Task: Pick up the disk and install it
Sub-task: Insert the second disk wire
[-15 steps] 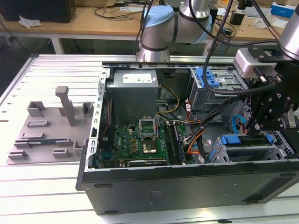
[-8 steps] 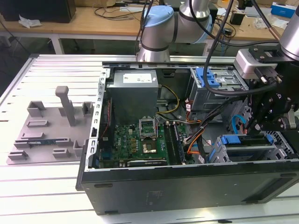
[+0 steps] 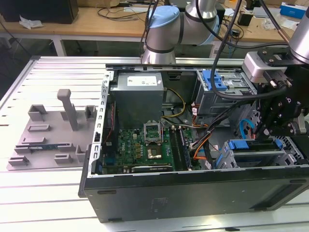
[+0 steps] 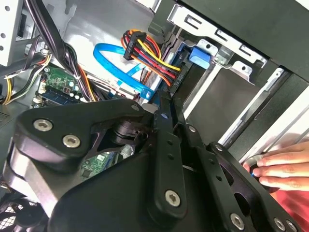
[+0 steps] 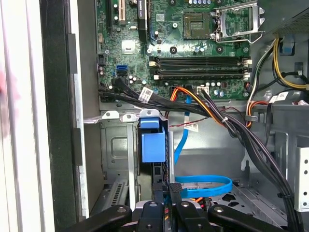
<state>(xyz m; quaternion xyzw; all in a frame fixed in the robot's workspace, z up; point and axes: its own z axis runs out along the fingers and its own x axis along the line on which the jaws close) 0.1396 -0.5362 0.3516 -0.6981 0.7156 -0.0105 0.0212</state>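
The disk point(image 5: 153, 145) stands edge-on in the metal drive cage of the open computer case, its blue carrier bracket facing me. In the exterior view the disk point(image 3: 240, 144) sits in the cage at the case's lower right corner. My gripper point(image 5: 166, 189) is right at the near end of the disk, fingers nearly closed with a narrow gap between them. In the second wrist view the gripper point(image 4: 167, 102) points at the cage, and the disk's blue bracket tab point(image 4: 199, 55) lies just beyond. In the exterior view the gripper point(image 3: 265, 130) hangs just over the cage.
Blue data cable point(image 5: 205, 186) and black, orange and yellow wire bundles point(image 5: 217, 116) run beside the cage. The motherboard point(image 3: 145, 145) and grey power supply box point(image 3: 137, 92) fill the case's left half in the exterior view. A person's hand point(image 4: 285, 169) is beyond the case edge. A grey fixture plate point(image 3: 48, 130) lies outside on the exterior view's left.
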